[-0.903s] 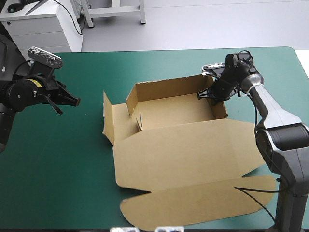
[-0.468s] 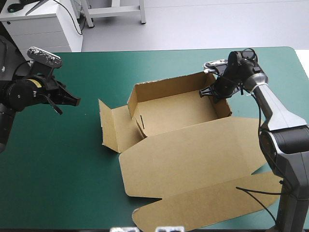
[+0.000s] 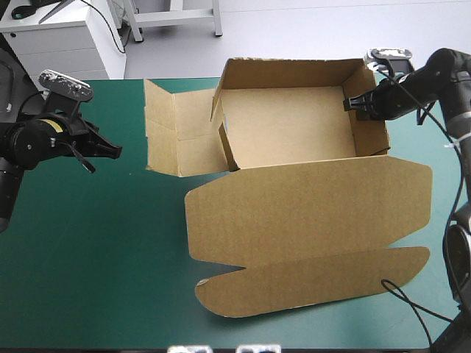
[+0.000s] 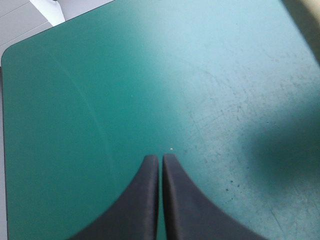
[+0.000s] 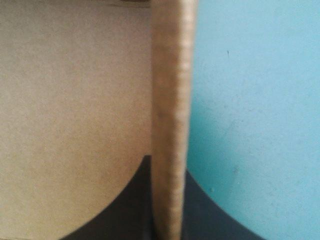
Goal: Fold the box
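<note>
brown box (image 3: pixel 291 129) forms an open tray, lid (image 3: pixel 309 209) flat; right gripper (image 3: pixel 353 103) clamps its side wall; left gripper (image 3: pixel 115 152) closed, empty.

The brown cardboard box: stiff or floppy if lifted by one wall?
Probably stiff enough: the brown cardboard box holds its tray shape with the right gripper shut on one wall. Likely light: thin board. Its loose lid and side flap would probably swing.
</note>
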Motion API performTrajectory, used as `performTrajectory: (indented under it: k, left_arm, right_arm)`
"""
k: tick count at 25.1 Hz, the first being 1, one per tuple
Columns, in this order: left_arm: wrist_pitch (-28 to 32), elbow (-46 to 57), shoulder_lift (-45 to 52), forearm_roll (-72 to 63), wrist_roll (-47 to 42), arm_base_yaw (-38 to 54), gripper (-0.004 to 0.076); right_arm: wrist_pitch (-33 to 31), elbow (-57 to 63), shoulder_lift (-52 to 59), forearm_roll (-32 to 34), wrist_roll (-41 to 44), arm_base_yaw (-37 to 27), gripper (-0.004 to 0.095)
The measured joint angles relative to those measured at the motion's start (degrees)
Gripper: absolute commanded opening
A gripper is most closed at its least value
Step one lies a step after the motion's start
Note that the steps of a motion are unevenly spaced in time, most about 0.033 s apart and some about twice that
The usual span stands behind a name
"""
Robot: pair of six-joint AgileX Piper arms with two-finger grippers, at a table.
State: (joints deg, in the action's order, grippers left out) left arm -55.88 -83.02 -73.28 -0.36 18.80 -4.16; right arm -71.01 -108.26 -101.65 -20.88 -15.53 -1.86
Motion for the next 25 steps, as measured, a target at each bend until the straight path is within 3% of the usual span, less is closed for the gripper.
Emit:
performTrajectory:
  k: [11, 17, 19, 25]
  left_arm:
    - [1.56, 1.73, -1.74, 6.90, -7.08, 0.00, 0.0009]
    - [12.59, 7.79, -5.64, -2.73, -6.61, 0.00, 0.0009]
    - [14.86, 8.56, -6.69, -11.63, -1.40, 0.00, 0.0009]
    - [14.03, 8.76, -8.18, -38.01, 17.12, 0.00, 0.0009]
  right_arm:
    - [-0.65, 0.00, 7.29, -2.64, -1.18, -2.20, -0.0019]
    - [-0.65, 0.00, 9.02, -3.31, -1.38, -2.20, -0.0019]
    - [-0.65, 0.00, 9.26, -3.75, -1.44, -2.20, -0.0019]
    - [-0.65, 0.00, 9.36, -4.61, -2.04, -2.21, -0.0019]
